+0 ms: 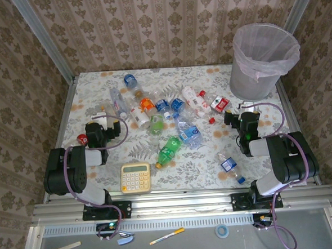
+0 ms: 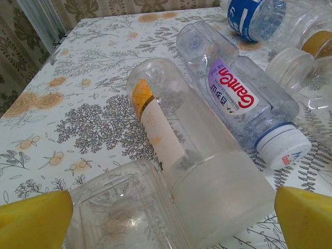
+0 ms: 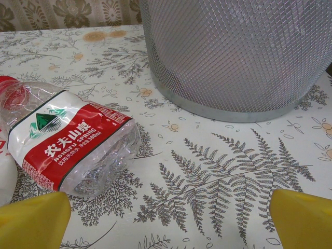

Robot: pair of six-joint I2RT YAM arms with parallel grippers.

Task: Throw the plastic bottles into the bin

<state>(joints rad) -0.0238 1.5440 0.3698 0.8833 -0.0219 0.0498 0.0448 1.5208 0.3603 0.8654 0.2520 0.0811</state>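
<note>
Bottles [image 1: 156, 124] of plastic, small and clear, green or white with coloured labels and caps, lie on their sides across the middle of the leaf-patterned tablecloth [image 1: 202, 167]. The round grey wire-mesh bin [image 1: 253, 82] with its pinkish-white bag liner stands at the far right corner, well apart from most of them.

The left gripper [image 1: 110, 119] is spread wide and holds nothing. Its yellow fingertips [image 2: 31, 220] sit either side of the near end of a clear bottle with an orange-and-white label [image 2: 166, 140]. That bottle's long axis runs away from the gripper, leaning a little left, so the jaws straddle its width. A clear bottle with a purple label and white cap [image 2: 238, 98] lies against its right side, roughly parallel, and a third clear bottle [image 2: 119, 207] presses in at the near left. Closing here would likely take the middle bottle but could pinch a neighbour too.

The right gripper [image 1: 239, 110] is likewise wide open and empty, pointed at the bin's mesh wall [image 3: 244, 52] just ahead. A crumpled clear bottle with a red label [image 3: 72, 140] lies left of it, outside the gap, its long axis slanting across the view with the cap end far left.

The right arm is much nearer the bin, while the left seems better lined up for a grasp.
</note>
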